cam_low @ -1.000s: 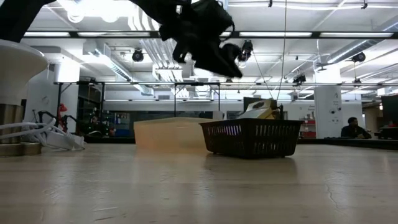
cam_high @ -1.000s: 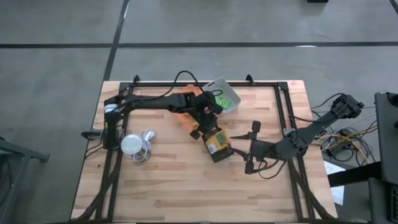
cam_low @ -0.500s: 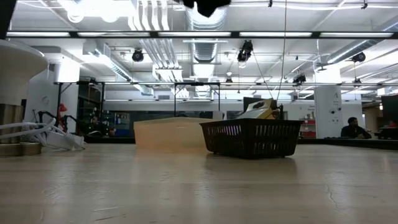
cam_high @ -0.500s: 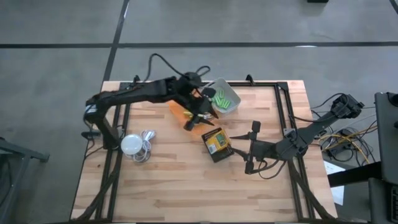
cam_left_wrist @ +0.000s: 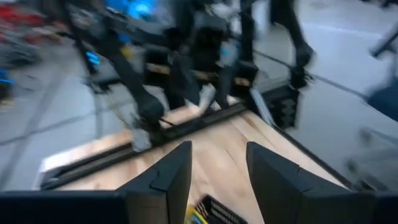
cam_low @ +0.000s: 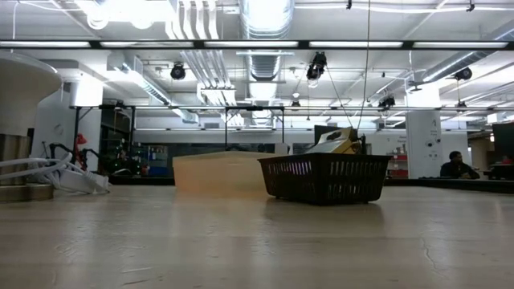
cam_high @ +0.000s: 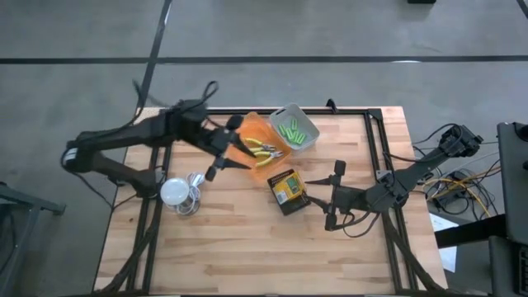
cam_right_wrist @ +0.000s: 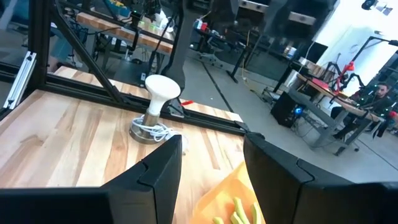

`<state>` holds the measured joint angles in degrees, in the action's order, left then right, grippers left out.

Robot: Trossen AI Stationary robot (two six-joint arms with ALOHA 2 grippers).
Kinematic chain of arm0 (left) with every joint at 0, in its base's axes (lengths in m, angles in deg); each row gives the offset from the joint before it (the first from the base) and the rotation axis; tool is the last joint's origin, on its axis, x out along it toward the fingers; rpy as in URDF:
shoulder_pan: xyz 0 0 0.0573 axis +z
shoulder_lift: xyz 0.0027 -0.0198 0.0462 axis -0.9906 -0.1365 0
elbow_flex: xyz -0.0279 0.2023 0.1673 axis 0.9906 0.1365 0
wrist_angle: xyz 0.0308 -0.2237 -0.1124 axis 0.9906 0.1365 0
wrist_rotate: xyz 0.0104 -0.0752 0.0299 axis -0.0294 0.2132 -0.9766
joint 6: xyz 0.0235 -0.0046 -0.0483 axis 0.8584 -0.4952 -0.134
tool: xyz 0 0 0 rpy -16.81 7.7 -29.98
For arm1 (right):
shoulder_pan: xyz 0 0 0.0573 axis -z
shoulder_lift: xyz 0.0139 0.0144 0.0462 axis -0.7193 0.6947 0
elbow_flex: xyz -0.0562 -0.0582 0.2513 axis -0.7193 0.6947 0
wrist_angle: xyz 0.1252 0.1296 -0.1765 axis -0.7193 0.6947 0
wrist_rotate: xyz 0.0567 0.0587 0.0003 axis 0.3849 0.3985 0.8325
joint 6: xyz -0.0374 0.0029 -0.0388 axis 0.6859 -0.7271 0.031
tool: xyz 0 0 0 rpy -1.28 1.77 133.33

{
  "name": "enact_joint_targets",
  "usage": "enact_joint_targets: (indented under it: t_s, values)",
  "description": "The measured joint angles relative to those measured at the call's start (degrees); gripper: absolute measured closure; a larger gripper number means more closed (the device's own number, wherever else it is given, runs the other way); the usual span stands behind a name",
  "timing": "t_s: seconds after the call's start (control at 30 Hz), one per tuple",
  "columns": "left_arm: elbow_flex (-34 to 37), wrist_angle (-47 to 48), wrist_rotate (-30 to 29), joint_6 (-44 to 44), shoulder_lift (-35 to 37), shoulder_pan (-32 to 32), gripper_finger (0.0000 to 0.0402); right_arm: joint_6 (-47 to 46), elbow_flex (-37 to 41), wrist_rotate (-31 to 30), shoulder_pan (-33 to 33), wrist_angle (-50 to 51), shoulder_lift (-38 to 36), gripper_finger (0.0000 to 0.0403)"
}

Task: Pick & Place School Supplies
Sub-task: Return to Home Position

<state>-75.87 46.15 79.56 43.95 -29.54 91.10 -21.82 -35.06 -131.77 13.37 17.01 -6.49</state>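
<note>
Left gripper (cam_high: 221, 149) hangs open and empty just left of the orange bin (cam_high: 250, 132); dipping could knock it. Right gripper (cam_high: 333, 195) waits open, right.

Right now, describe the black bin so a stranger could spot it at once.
On the wooden table, three bins cluster near the middle. The black bin sits nearest the right gripper. Unlike the orange bin and grey bin, it is dark mesh holding a yellow printed box.

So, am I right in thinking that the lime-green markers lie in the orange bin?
Not quite: the lime-green markers lie in the grey bin, as the high view shows. The orange bin beside it holds the yellow-handled pliers.
</note>
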Motion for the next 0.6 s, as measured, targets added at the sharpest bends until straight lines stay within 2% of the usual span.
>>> enact_joint_targets:
  t_s: [0.17, 0.23, 0.4, 0.6]
  values:
    - [14.9, -15.7, -13.3, -5.7, 9.4, -3.9, 0.0243, 0.0, 0.0, 0.0, 0.0, 0.0, 0.0, 0.0234]
    - [20.1, -20.2, -15.8, -6.4, 13.1, -5.0, 0.0243, 0.0, 0.0, 0.0, 0.0, 0.0, 0.0, 0.0234]
    - [30.0, -27.0, -17.4, -8.5, 21.5, -6.1, 0.0243, 0.0, 0.0, 0.0, 0.0, 0.0, 0.0, 0.0234]
    - [38.1, -28.2, -18.3, -12.2, 31.0, -6.1, 0.0243, 0.0, 0.0, 0.0, 0.0, 0.0, 0.0, 0.0234]
